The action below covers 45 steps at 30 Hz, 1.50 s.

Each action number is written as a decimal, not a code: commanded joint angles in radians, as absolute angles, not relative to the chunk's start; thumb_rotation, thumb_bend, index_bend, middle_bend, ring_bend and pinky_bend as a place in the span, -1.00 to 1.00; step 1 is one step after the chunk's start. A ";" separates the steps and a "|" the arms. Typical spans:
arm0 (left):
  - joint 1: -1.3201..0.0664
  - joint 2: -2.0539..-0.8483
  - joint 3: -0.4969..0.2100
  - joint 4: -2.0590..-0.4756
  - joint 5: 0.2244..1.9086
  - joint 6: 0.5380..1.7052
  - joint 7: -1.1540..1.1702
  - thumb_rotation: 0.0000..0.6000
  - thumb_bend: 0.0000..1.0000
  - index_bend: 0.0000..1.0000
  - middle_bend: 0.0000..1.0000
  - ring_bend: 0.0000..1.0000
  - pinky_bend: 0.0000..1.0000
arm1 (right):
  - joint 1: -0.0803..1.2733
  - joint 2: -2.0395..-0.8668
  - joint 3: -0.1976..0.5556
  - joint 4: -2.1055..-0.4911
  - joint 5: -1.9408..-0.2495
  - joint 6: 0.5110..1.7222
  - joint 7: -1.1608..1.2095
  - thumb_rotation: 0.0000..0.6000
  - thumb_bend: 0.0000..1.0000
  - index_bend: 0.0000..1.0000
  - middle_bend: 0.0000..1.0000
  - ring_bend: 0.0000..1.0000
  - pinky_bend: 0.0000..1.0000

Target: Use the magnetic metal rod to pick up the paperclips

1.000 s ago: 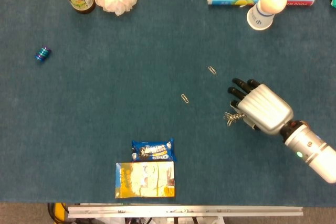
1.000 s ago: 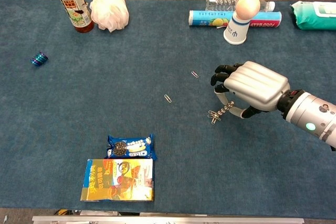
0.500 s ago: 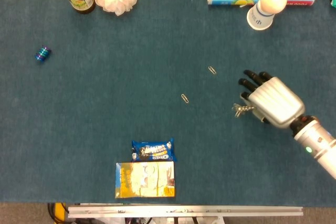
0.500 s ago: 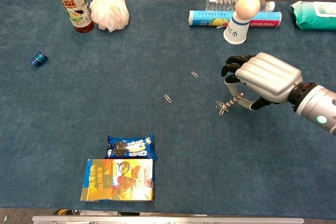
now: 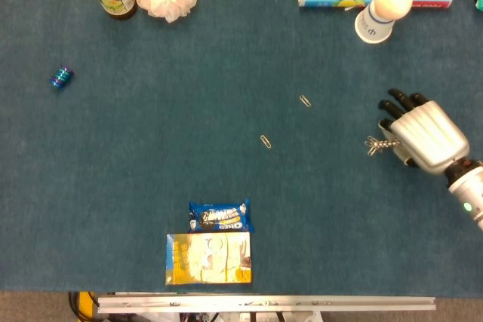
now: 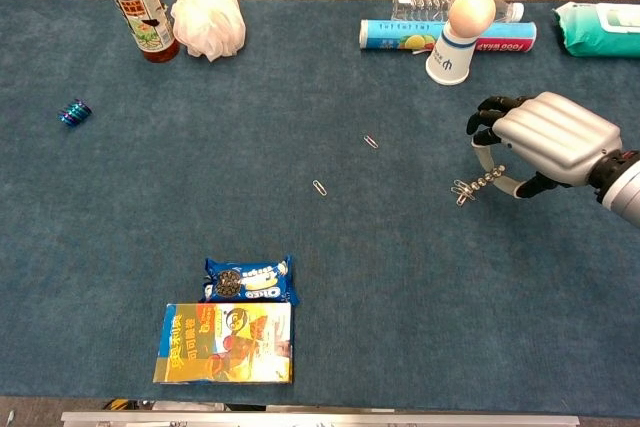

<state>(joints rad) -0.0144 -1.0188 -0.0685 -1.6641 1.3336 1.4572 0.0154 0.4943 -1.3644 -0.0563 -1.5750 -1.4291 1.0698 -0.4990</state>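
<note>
My right hand (image 5: 423, 134) (image 6: 545, 137) is at the right side of the table and grips the beaded magnetic metal rod (image 5: 386, 143) (image 6: 485, 181), which sticks out to the left. A small bunch of paperclips (image 5: 372, 145) (image 6: 462, 191) clings to the rod's tip. Two loose paperclips lie on the blue cloth: one (image 5: 305, 101) (image 6: 371, 141) left of the hand, another (image 5: 266, 141) (image 6: 319, 187) further left and nearer. My left hand is in neither view.
Along the far edge stand a dark bottle (image 6: 138, 6), a white puff (image 6: 209, 19), a blue tube (image 6: 440, 34), a cup with an egg (image 6: 456, 41) and a teal pack (image 6: 600, 27). A small blue object (image 6: 74, 112) lies left; an Oreo pack (image 6: 250, 281) and snack bag (image 6: 226, 343) lie near.
My right hand has moved to the right and slightly away, carrying the rod with the paperclips on its tip. The two loose paperclips have stayed put.
</note>
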 commanded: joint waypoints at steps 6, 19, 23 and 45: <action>-0.014 -1.018 -0.069 -1.666 1.333 1.458 0.018 1.00 -0.76 -0.21 -0.06 -0.23 0.15 | 0.475 -1.364 -0.057 -1.549 -1.404 1.061 -0.484 1.00 -0.43 -0.04 -0.43 -0.73 -0.39; -0.017 -1.017 -0.067 -1.665 1.335 1.451 0.012 1.00 -0.76 -0.21 -0.06 -0.23 0.15 | 0.419 -1.275 -0.053 -1.612 -1.385 1.124 -0.466 1.00 -0.91 -0.82 -0.43 -0.73 -0.39; -0.021 -1.015 -0.067 -1.660 1.340 1.447 0.000 1.00 -0.76 -0.21 -0.06 -0.23 0.15 | 0.380 -1.220 -0.047 -1.662 -1.375 1.186 -0.464 1.00 -0.91 -0.75 -0.43 -0.73 -0.39; -0.048 -1.021 -0.061 -1.616 1.397 1.427 -0.078 1.00 -0.76 -0.19 -0.06 -0.22 0.15 | 0.128 -1.111 -0.066 -1.711 -1.423 1.464 -0.173 1.00 -0.90 -0.56 -0.39 -0.73 -0.39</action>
<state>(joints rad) -0.0479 -1.0225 -0.0598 -1.6178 1.3981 1.4274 -0.0735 0.1445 -1.1039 -0.0646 -1.7306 -1.4134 1.4513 -0.1967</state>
